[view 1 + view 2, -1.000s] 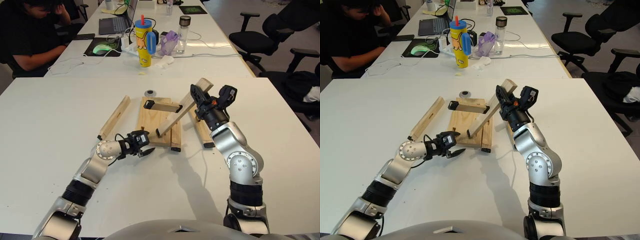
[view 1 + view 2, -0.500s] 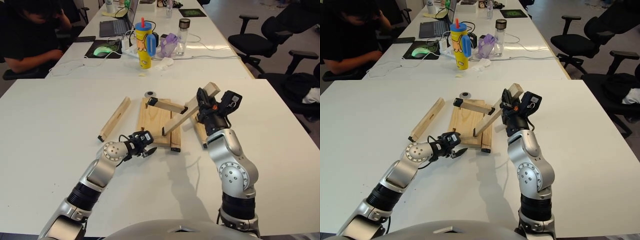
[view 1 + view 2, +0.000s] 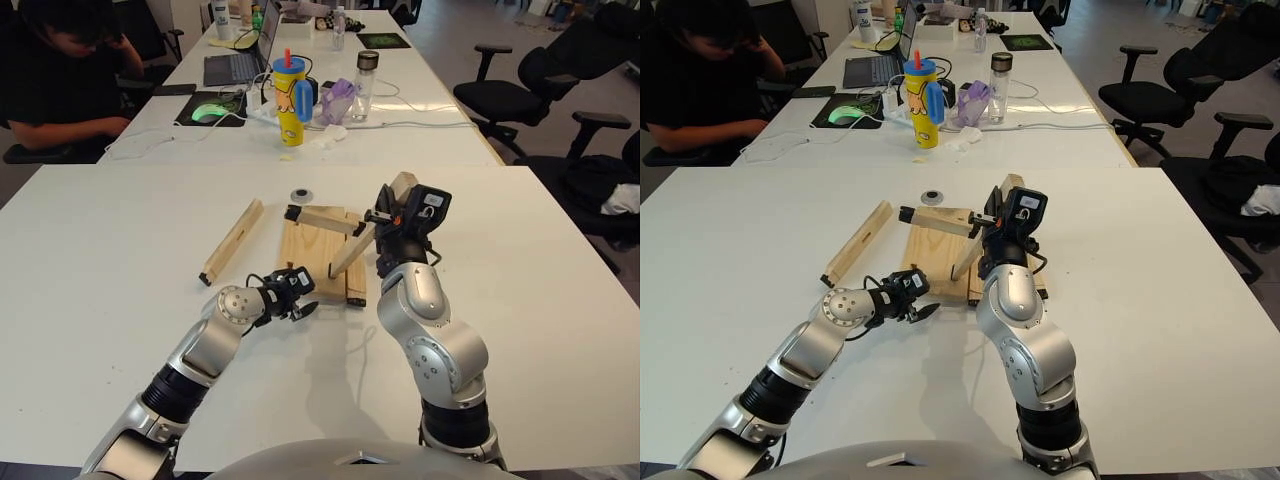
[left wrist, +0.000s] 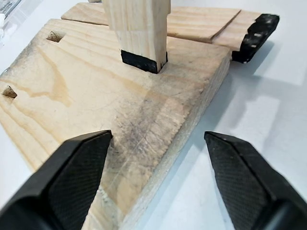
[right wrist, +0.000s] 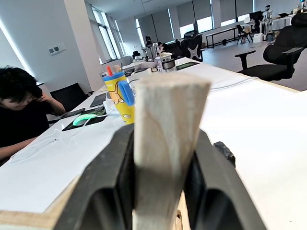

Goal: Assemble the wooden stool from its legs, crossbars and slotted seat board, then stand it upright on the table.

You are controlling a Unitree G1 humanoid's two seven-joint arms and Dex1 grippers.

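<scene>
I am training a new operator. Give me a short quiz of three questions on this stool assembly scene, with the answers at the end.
1. Fill in: the left hand, at the near corner of the seat board, has its fingers ____.
2. True or false: the right hand is shut on a wooden leg.
3. Where is the leg's black end? A) on the seat board; B) in the left hand; C) in the air, touching nothing.

Key: 1 open; 2 true; 3 A.
</scene>
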